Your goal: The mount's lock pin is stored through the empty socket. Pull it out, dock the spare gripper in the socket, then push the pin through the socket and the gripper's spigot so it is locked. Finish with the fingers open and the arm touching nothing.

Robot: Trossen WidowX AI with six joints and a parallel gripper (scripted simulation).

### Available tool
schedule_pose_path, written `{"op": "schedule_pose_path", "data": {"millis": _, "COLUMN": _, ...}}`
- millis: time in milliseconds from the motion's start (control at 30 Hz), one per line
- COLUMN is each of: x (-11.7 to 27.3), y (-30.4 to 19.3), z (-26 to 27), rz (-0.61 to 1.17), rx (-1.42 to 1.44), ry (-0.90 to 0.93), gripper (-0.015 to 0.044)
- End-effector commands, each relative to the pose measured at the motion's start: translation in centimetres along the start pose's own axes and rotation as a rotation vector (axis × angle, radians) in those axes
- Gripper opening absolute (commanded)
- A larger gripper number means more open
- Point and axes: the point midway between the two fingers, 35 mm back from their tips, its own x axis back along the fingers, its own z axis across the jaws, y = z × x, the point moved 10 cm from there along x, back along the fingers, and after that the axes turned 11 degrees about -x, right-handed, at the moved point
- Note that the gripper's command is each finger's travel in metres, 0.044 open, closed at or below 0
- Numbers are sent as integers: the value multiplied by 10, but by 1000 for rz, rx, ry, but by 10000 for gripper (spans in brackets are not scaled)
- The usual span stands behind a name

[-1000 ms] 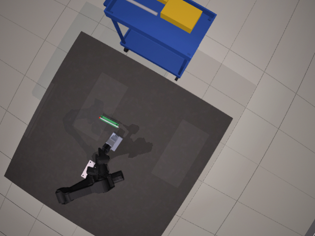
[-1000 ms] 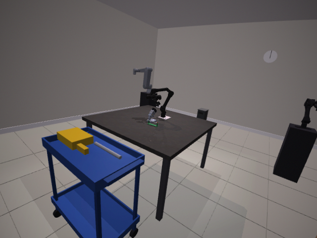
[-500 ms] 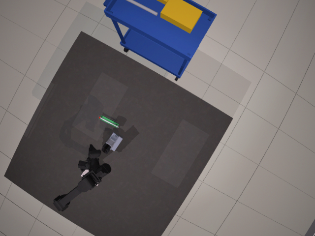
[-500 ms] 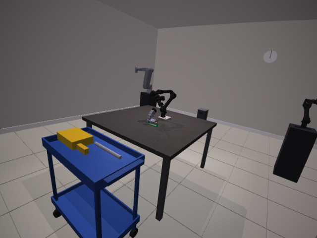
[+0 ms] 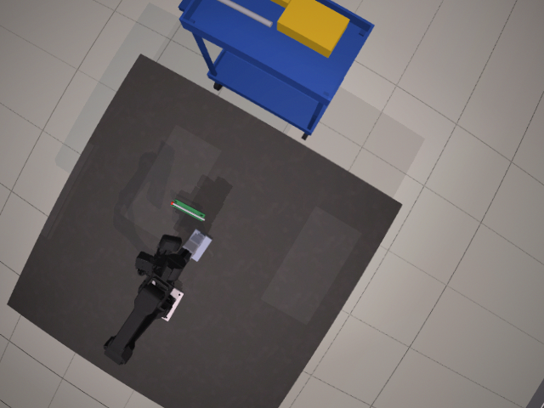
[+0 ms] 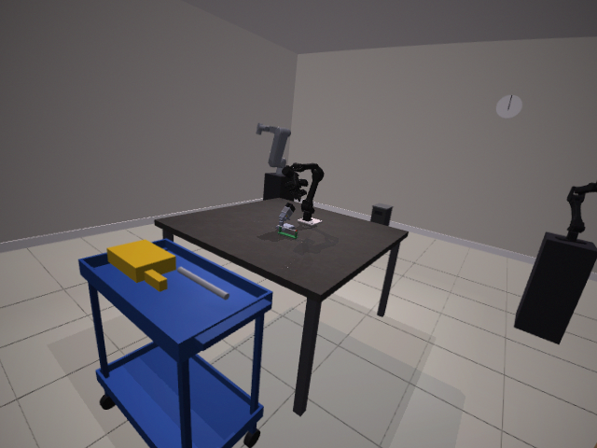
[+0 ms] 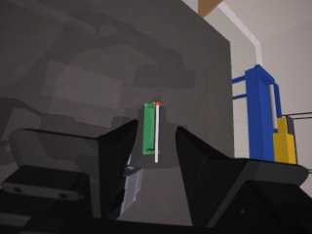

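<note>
The lock pin (image 5: 189, 211) (image 7: 157, 134), white with a red end, lies along the green rack (image 5: 187, 206) (image 7: 148, 134) (image 6: 287, 235) on the table. The pale lavender mount (image 5: 200, 248) (image 6: 285, 215) stands beside it, with its arm tilted up. The black spare gripper (image 5: 178, 259) (image 6: 290, 206) sits at the upper end of that arm; how deeply it is seated is too small to tell. My gripper (image 5: 157, 252) (image 7: 157, 127) is partly open and empty, held high above the table near the mount. In the wrist view the rack and pin show between its fingers, well below them.
The arm's white base plate (image 5: 175, 304) (image 6: 309, 221) is on the table behind the mount. A blue cart (image 5: 280, 53) (image 6: 159, 313) (image 7: 259, 112) with a yellow block (image 5: 313, 24) (image 6: 139, 258) (image 7: 284, 147) and a grey rod stands beyond the table edge.
</note>
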Motion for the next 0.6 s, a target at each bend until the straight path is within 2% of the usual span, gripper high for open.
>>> {"op": "schedule_pose_path", "data": {"millis": 0, "x": -19, "y": 10, "z": -30, "rz": 158, "rx": -45, "ry": 95, "gripper": 180}}
{"op": "schedule_pose_path", "data": {"millis": 467, "x": -133, "y": 57, "z": -102, "rz": 808, "rx": 36, "ry": 289, "gripper": 180}}
{"op": "schedule_pose_path", "data": {"millis": 567, "x": -146, "y": 62, "z": -104, "rz": 875, "rx": 62, "ry": 293, "gripper": 180}}
